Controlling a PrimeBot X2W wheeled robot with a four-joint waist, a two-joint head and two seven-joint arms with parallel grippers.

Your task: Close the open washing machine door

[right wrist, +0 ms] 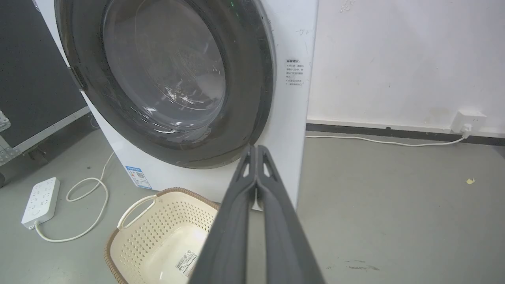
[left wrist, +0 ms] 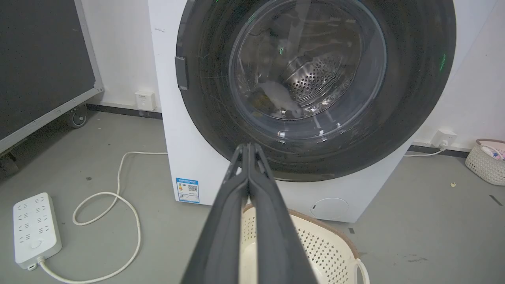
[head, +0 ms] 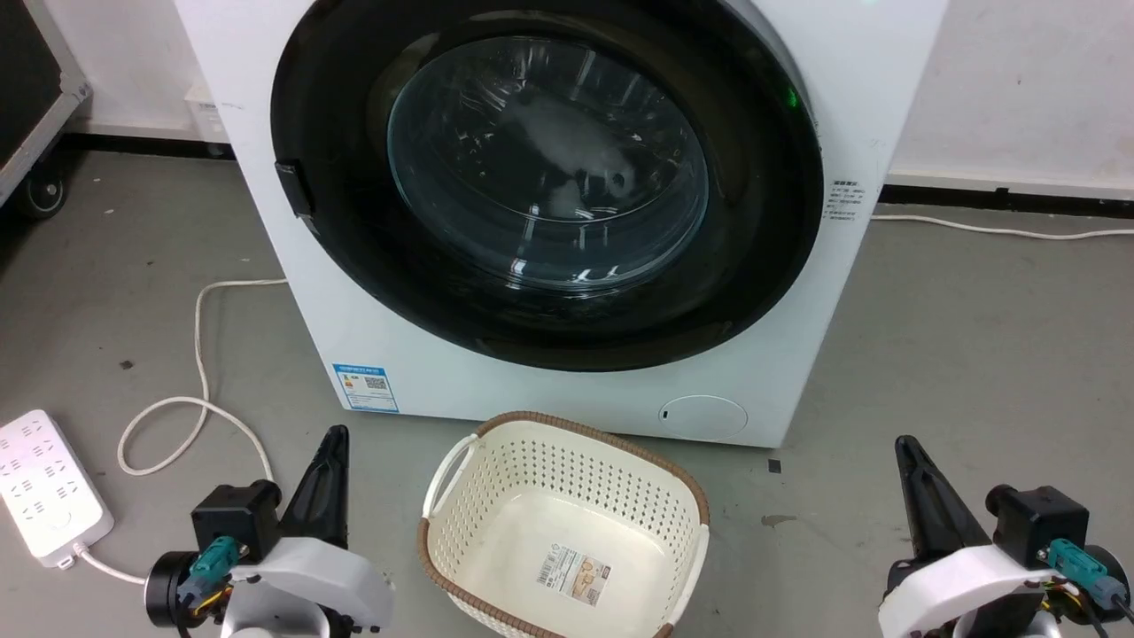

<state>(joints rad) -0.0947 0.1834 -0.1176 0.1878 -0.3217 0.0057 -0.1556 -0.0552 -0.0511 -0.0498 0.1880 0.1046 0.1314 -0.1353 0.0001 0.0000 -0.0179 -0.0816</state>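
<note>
1. The washing machine [head: 549, 390] stands on the grey floor at my 12 o'clock, its white front towards me.
2. The washing machine door [head: 549, 177] covers most of that front. As far as I can see, its black rim lies flat against the cabinet. The latch tab is at 9 o'clock on the rim, and the steel drum shows through the glass bowl.
3. A cream laundry basket [head: 532, 478] sits on the floor at 6 o'clock from the door, just beside the machine's foot.
4. My left hand [head: 332, 447] hangs at 8 o'clock in the head view, clenched, with its fingers [left wrist: 229, 205] pressed together and well apart from the door.
5. My right hand [head: 908, 452] hangs at 4 o'clock, likewise clenched, with its fingers [right wrist: 236, 205] meeting along their length.
6. A white power strip [head: 44, 487] lies at the far 8 o'clock, its cable [head: 199, 354] looping towards the machine.
7. A blue sticker [head: 365, 387] sits at 7 o'clock below the door, and a round flap [head: 704, 415] at 5 o'clock.
</note>
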